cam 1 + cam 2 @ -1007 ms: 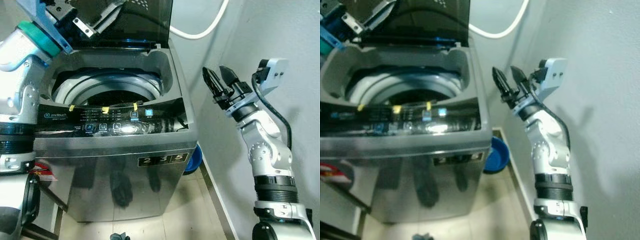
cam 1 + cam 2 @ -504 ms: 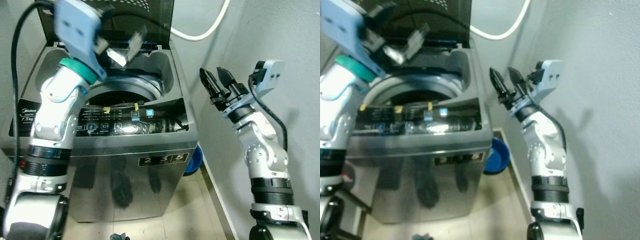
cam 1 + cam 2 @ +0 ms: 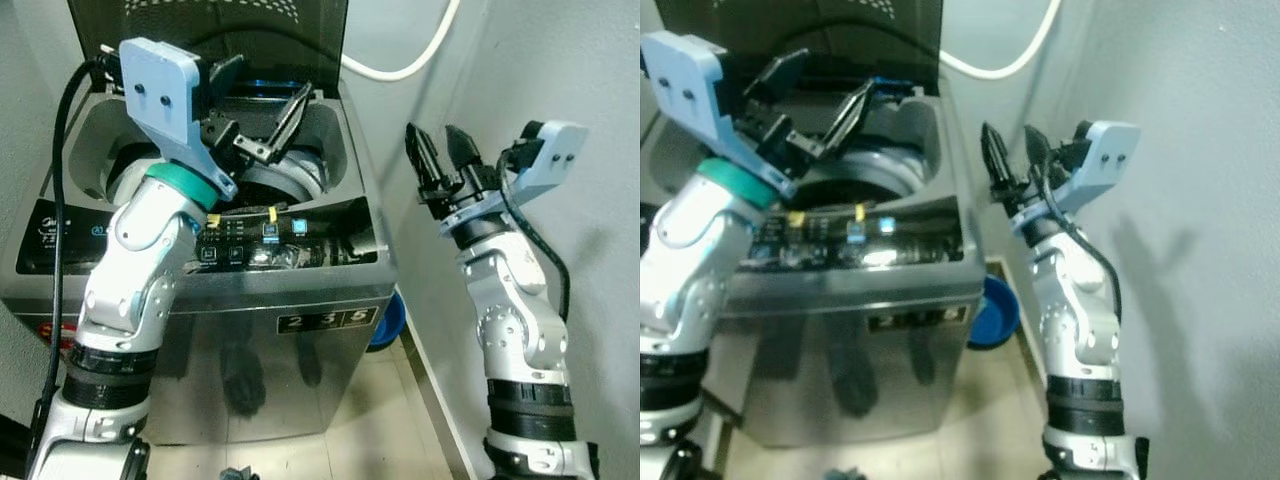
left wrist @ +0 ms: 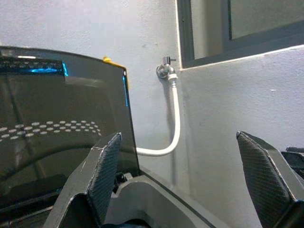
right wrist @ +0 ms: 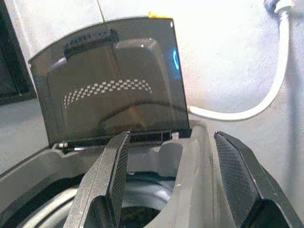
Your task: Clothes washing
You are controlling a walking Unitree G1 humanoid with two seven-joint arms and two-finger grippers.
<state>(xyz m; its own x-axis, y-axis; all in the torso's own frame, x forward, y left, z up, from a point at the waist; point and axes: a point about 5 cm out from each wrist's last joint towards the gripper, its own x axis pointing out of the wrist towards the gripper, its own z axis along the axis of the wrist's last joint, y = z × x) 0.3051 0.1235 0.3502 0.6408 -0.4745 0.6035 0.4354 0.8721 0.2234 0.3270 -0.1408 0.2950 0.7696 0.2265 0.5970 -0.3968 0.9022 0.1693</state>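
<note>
You are facing the grey top-loading washing machine, whose dark tinted lid stands raised at the back, leaving the round drum opening uncovered. What lies inside the drum cannot be made out. Your left gripper hangs above the drum opening, just in front of the raised lid, with its two black fingers spread wide and nothing between them. Your right gripper is held up off the machine's right side, apart from its wall and level with its top rim, also spread open and holding nothing. A strip of control buttons with a few yellow tape marks runs along the machine's front edge. A white hose curves down the grey wall behind the machine from a small metal tap. A blue basin sits on the floor by the machine's lower right corner.
</note>
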